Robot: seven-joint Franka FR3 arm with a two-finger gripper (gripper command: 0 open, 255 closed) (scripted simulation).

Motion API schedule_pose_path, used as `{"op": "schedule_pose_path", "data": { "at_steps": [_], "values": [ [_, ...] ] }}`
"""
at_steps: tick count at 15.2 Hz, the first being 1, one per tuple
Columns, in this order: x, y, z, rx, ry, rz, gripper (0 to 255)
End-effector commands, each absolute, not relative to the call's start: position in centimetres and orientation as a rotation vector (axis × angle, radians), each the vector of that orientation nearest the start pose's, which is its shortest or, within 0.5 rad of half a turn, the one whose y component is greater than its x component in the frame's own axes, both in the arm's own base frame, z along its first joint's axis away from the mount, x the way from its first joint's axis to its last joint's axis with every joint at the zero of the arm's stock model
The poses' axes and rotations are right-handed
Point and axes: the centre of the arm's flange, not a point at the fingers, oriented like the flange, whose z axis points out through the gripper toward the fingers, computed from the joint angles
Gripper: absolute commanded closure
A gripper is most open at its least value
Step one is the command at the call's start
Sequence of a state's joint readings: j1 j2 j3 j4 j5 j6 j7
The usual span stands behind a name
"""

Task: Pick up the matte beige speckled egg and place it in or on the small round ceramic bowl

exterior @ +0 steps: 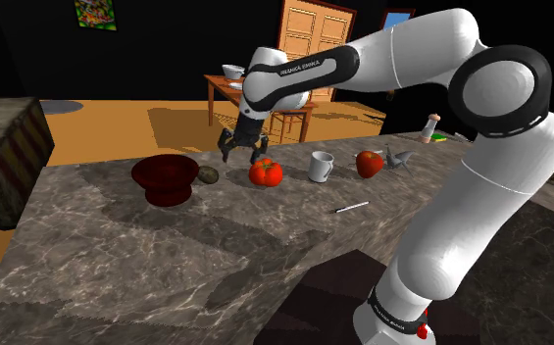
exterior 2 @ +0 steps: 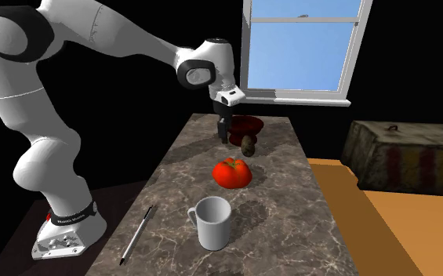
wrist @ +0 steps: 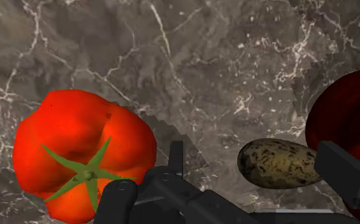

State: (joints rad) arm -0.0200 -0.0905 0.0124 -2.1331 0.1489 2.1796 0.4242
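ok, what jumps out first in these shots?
The bright red tomato in the middle of the marble counter grabs the eye, with the big white arm reaching over it. Its open black fingers hang over the speckled egg, which lies beside the dark red bowl.

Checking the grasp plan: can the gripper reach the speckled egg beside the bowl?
Probably yes: the open gripper hangs above the uncovered egg, though the dark red bowl beside it may crowd the grasp.
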Motion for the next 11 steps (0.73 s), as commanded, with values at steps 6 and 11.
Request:
{"op": "schedule_pose_path", "data": {
  "at_steps": [6, 11],
  "values": [
    [60.2, -1.1, 43.9, -2.775, 0.949, -0.255, 0],
    [60.7, -0.8, 41.4, -2.775, 0.949, -0.255, 0]
  ]
}}
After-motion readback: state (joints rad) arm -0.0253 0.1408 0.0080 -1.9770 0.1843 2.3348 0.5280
